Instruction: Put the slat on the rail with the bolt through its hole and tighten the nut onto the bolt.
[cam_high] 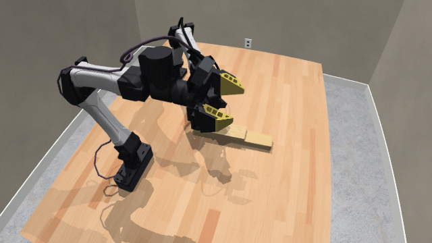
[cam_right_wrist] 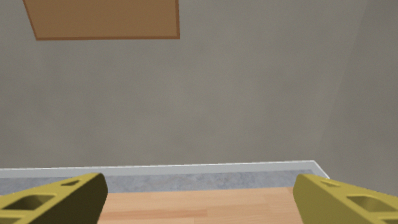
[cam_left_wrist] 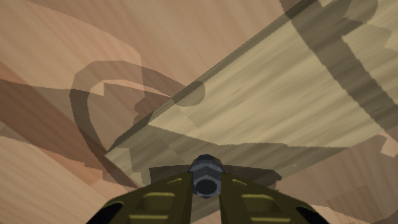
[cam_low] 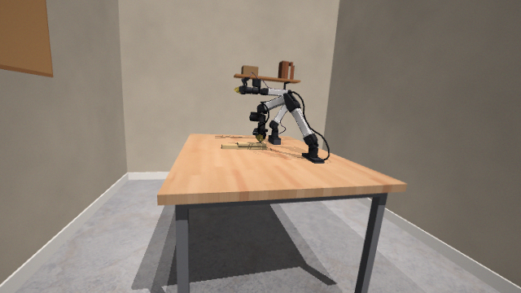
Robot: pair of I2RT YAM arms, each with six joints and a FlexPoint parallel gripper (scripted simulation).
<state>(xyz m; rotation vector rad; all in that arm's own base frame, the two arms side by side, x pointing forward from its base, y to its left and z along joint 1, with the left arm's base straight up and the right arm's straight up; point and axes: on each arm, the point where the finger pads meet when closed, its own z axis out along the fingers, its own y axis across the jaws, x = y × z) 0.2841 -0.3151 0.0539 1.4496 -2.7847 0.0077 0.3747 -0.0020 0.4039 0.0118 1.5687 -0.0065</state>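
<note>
- At nine o'clock on the boards, as I watch from above, the left pincer [cam_low: 260,138] [cam_left_wrist: 205,181] is clenched on the nut [cam_left_wrist: 206,186]; its wrist view shows the nut's opening facing that camera, over the bolt [cam_left_wrist: 206,158].
- Next along, the slat [cam_high: 236,131] [cam_low: 252,144] [cam_left_wrist: 280,85] lies flat on the rail [cam_high: 259,139] [cam_low: 229,146], its long axis running from nine o'clock to just past three, and the bolt seems to be through its hole.
- Above the slat in that view, around twelve o'clock, the right pincer [cam_high: 233,105] [cam_low: 237,89] [cam_right_wrist: 200,182] hangs released, fingers spread towards three.
- At three o'clock the rail's bare end pokes out on the desk [cam_high: 287,185] [cam_low: 224,171] [cam_right_wrist: 150,207].
- So I'd call the placing done; threading looks in hand, though I can't tell whether it has caught, and firm tightening remains.
</note>
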